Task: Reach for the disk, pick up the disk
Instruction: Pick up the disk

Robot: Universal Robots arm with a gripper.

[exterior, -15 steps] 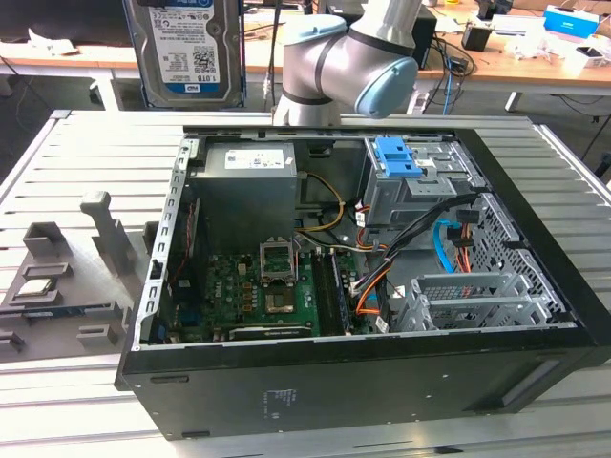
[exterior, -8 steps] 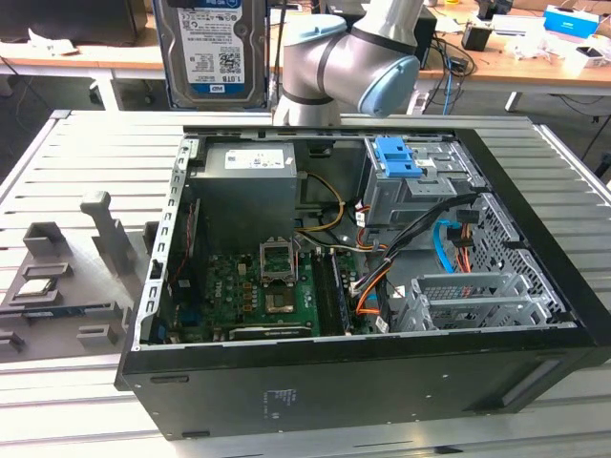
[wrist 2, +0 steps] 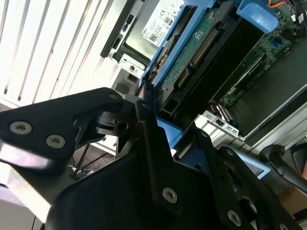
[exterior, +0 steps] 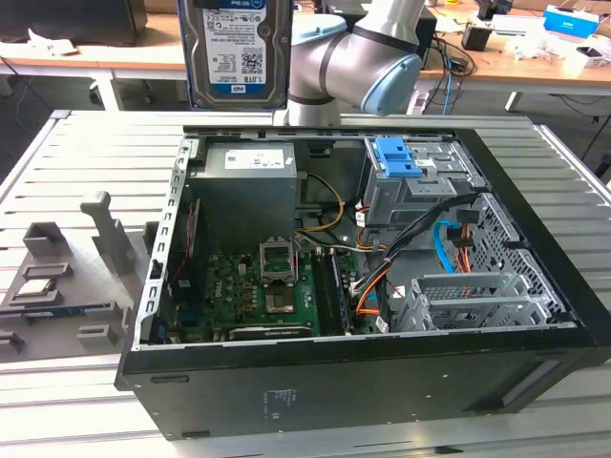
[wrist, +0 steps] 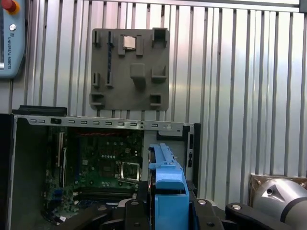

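Disk (exterior: 234, 52) is held upright, lifted clear above the open PC case (exterior: 382, 372), label side facing the exterior view. Its label is white and blue with barcodes; print not transcribed. In both wrist views the pincer (wrist: 168, 206) is pinching the disk (wrist: 165, 167) by its blue side rails, black fingers (wrist 2: 148, 139) against the edges. Motherboard (wrist: 103, 167) lies beyond the pincer, inside the case. Grey fixture plate (wrist: 129, 69) sits on the slatted counter (wrist: 240, 72) farther beyond.

I see the open computer case (exterior: 363, 363) below my pincer, and the grey fixture tray (wrist: 130, 72) beyond it.
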